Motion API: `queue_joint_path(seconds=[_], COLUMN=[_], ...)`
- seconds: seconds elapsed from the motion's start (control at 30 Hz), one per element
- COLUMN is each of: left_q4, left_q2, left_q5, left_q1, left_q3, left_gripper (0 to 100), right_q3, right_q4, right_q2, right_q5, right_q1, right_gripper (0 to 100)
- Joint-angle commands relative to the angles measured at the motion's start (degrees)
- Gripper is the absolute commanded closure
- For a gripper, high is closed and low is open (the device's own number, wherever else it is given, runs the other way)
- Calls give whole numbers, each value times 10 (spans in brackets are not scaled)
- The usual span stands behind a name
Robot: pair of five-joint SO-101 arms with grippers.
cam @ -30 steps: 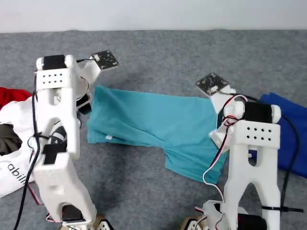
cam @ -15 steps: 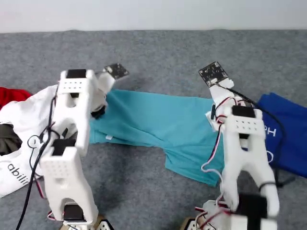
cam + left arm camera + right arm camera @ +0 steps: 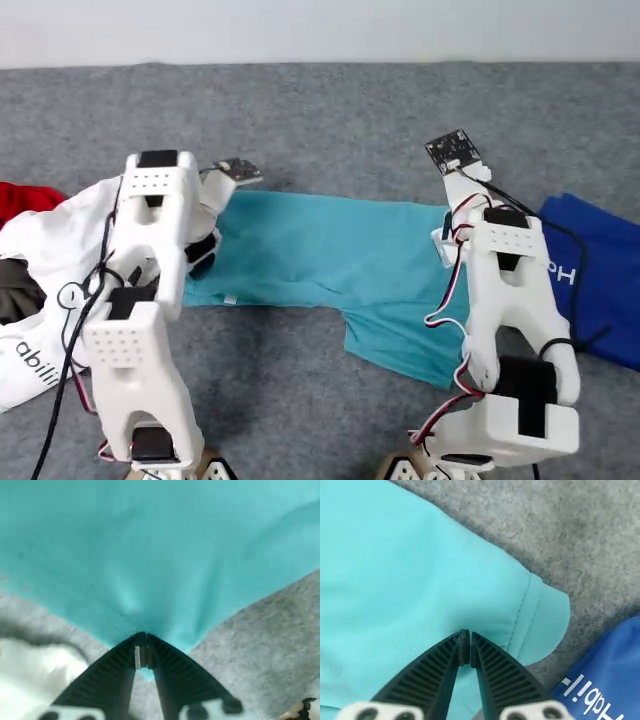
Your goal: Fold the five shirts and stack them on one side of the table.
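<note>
A: Which garment is in hand?

B: The teal short-sleeved knit shirt (image 3: 330,255) — it lies spread mostly flat across the middle of the grey felt-like tabletop (image 3: 350,110), its long side running from the left edge toward the right edge.

A: And the arms?

B: One is at each end. The left gripper (image 3: 144,645) has its jaws pinched tight on a fold of teal cloth at the shirt's left end. The right gripper (image 3: 465,642) is clamped the same way, just inside a stitched hem at the right end.

A: Why both ends?

B: My reading is that two opposite holds let the pair keep the cloth taut and carry one edge over as a straight fold, rather than dragging it into a bunch. The cloth puckers toward each pinch, which suggests real tension.

A: The others?

B: They are waiting at the sides. A crumpled white printed shirt (image 3: 50,250) sits at the left edge, with a red crumpled garment (image 3: 20,200) beyond it toward the far-left corner. A royal-blue printed shirt (image 3: 600,270) lies at the right edge, just beside the teal hem. None looks folded, so I'd judge the job is at an early stage — no stack started on either side.
</note>
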Motion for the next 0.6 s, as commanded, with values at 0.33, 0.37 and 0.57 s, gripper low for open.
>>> queue_joint_path(seconds=[0.33, 0.37, 0.57], left_q4=[8, 7, -19], left_q2=[-142, -152, -174], left_q5=[45, 52, 119], left_q1=[69, 79, 121], left_q3=[-4, -4, 1], left_gripper=[994, 994, 994], right_q3=[-126, -136, -151], right_q4=[247, 275, 395], right_q2=[-63, -73, -88], right_q5=[-10, -10, -11], right_q1=[5, 5, -16], right_gripper=[989, 988, 984])
